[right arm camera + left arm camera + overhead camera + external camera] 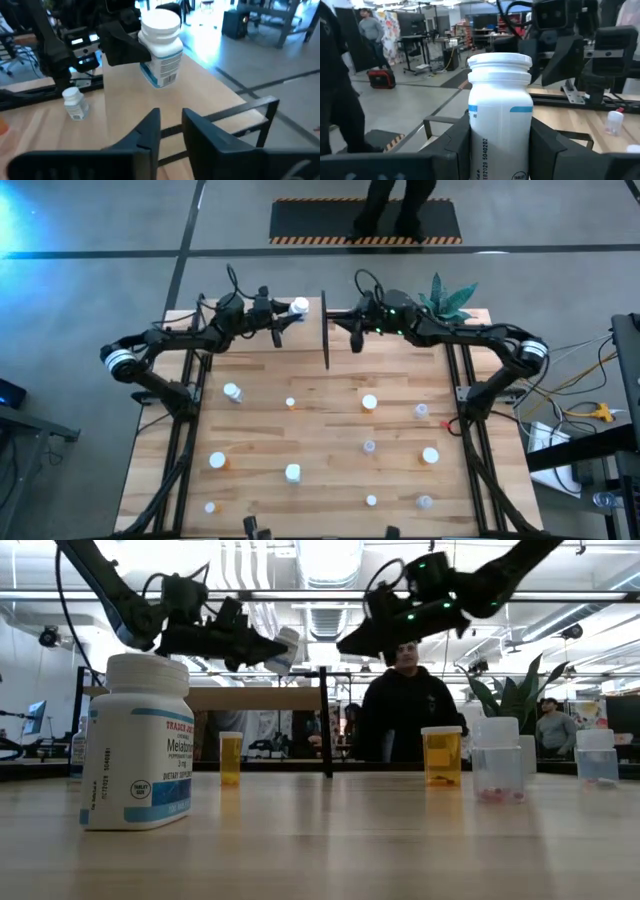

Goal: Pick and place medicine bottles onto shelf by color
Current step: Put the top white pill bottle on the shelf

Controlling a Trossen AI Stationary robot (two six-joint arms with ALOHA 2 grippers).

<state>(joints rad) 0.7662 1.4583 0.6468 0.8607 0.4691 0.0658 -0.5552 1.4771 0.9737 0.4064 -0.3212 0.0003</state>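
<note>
My left claw [500, 145] is clamping a white plastic medicine bottle with a white cap and blue-banded label [499, 115]; it's sitting upright between the pads, long axis vertical, hanging above the light wooden shelf [300, 330] at the table's [320, 450] far edge. That puts it left of the dark upright divider [325, 330]. My right claw [171, 131] is holding nothing, fingers only narrowly apart, just across the divider. Remaining small bottles are standing scattered on the table, well apart from both claws.
</note>
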